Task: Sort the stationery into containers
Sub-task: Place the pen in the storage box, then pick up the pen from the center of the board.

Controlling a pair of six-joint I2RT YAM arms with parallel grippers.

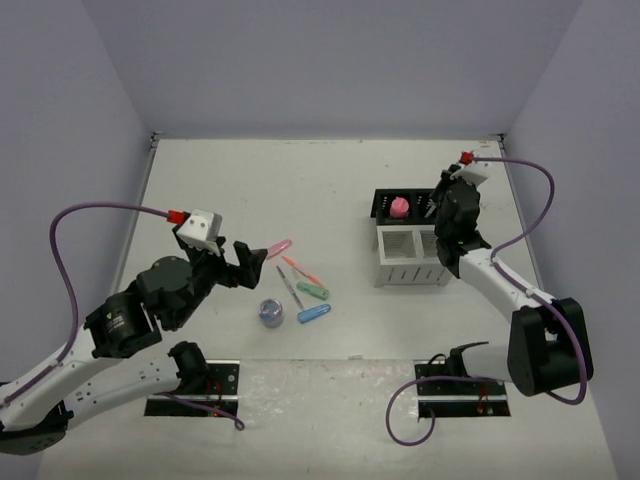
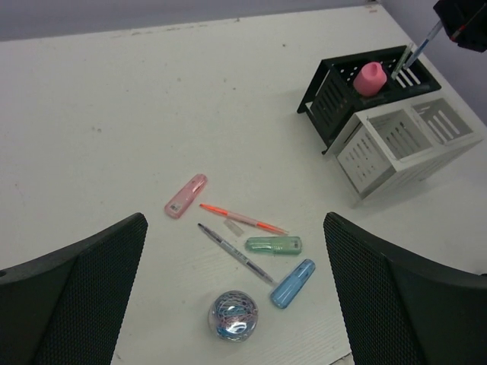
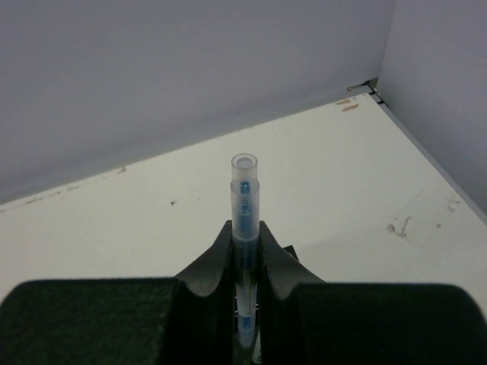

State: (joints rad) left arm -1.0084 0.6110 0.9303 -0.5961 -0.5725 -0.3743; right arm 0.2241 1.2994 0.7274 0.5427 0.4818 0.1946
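Right gripper (image 3: pixel 245 255) is clamping a pen (image 3: pixel 244 199) over the black box (image 2: pixel 326 90), one pink piece (image 2: pixel 370 78) inside; left gripper (image 1: pixel 236 264), jaws apart, is hovering near six unsorted items (image 2: pixel 274 245).

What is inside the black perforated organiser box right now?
A rounded pink piece sits in one compartment of the black perforated organiser box. A clear blue-cored pen, clamped in the right jaws, dips into the other. The walls hide both compartment floors.
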